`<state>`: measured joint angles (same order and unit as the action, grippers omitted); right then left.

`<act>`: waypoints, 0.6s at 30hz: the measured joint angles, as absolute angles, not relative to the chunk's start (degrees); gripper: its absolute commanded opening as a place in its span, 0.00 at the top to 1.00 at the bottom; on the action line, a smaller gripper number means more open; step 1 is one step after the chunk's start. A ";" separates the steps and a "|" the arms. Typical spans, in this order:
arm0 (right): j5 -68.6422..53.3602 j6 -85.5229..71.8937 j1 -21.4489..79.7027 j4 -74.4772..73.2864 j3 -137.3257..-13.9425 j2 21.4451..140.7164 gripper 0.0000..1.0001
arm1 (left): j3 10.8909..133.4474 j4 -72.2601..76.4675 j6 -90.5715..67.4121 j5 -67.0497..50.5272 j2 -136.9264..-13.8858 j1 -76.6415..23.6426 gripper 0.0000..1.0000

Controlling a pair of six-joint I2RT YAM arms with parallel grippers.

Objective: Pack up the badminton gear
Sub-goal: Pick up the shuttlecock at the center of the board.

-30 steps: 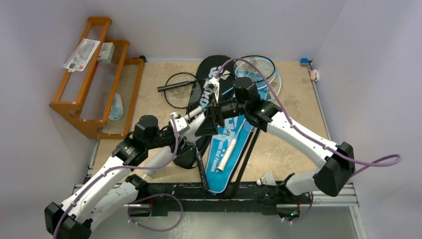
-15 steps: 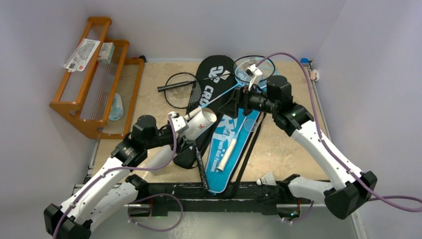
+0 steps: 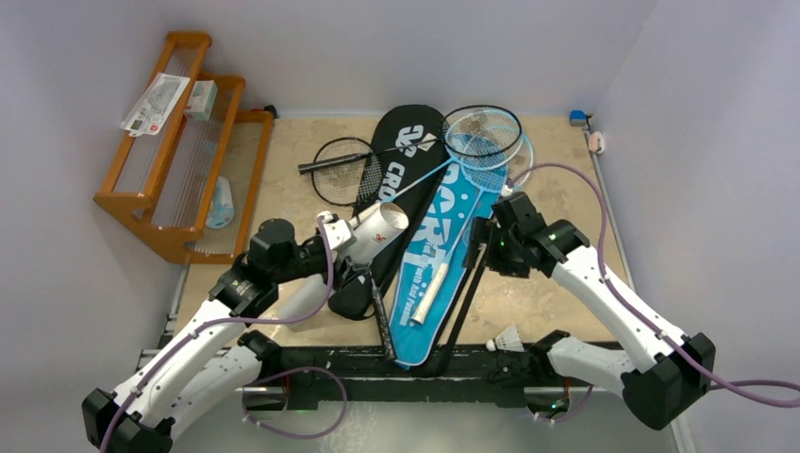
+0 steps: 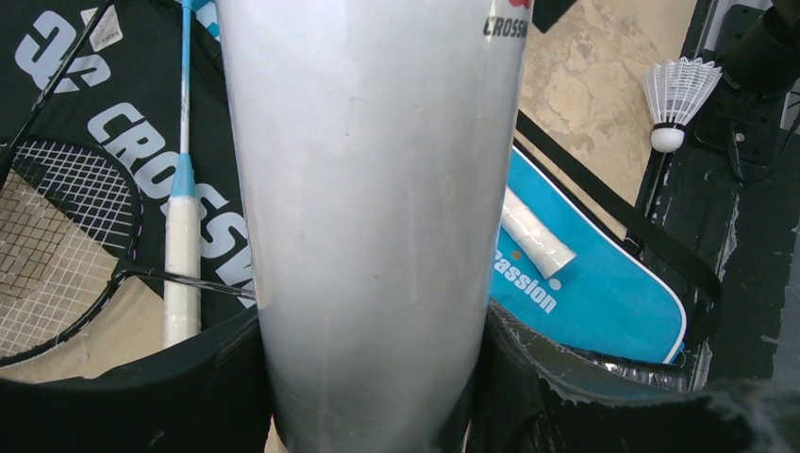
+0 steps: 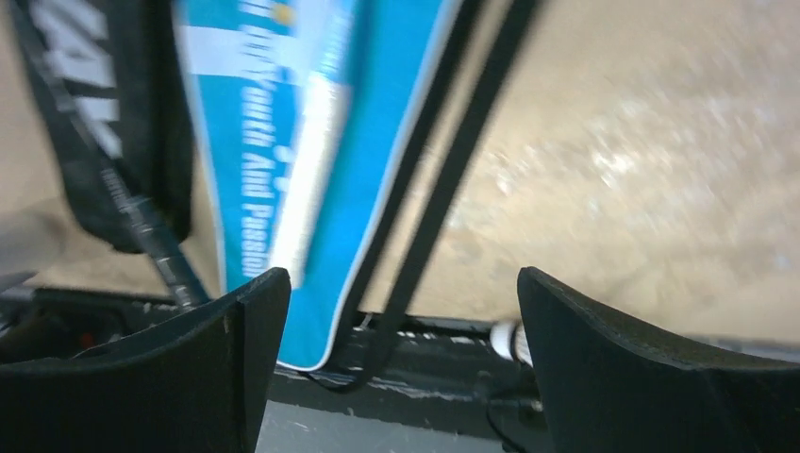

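One tube (image 3: 377, 226), one shuttlecock (image 3: 509, 338), two covers (image 3: 408, 335)

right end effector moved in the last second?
Yes. The right end effector swung right across the blue cover, from its left side to its right edge.

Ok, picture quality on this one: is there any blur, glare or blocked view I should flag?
Right wrist view: heavy motion smear, the print on the blue cover is barely readable and the tabletop is streaked. Left wrist view: sharp, but the white tube fills the centre and blocks much of the scene, with a dull sheen. Top external view: even light, soft shadows, no glare.
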<state>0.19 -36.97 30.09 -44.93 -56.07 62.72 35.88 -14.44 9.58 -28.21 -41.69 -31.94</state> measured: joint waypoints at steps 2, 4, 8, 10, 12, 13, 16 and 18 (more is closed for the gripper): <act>3.90 -41.47 30.09 -49.50 -54.68 61.34 0.06 | 35.88 -14.46 9.58 -28.14 -41.63 -31.94 0.55; 6.94 -45.71 30.09 -53.93 -53.39 60.66 0.07 | 35.88 -14.46 9.58 -28.08 -41.47 -31.94 0.56; 9.10 -50.11 30.09 -56.86 -49.23 60.31 0.07 | 35.88 -14.46 9.58 -28.05 -41.08 -31.94 0.55; 9.06 -51.53 30.09 -57.10 -46.37 59.90 0.07 | 35.88 -14.48 9.58 -28.03 -40.86 -31.94 0.55; 8.95 -52.40 30.09 -57.52 -44.34 59.61 0.07 | 35.88 -14.48 9.58 -28.01 -40.73 -31.94 0.55; 8.73 -52.75 30.09 -57.78 -43.59 59.53 0.08 | 35.88 -14.50 9.58 -27.97 -40.66 -31.94 0.55; 7.92 -53.49 30.09 -58.00 -42.28 59.42 0.08 | 35.88 -14.48 9.58 -27.81 -40.47 -31.94 0.56; 7.92 -54.02 30.09 -58.17 -41.54 59.33 0.09 | 35.88 -14.50 9.58 -27.77 -40.47 -31.94 0.56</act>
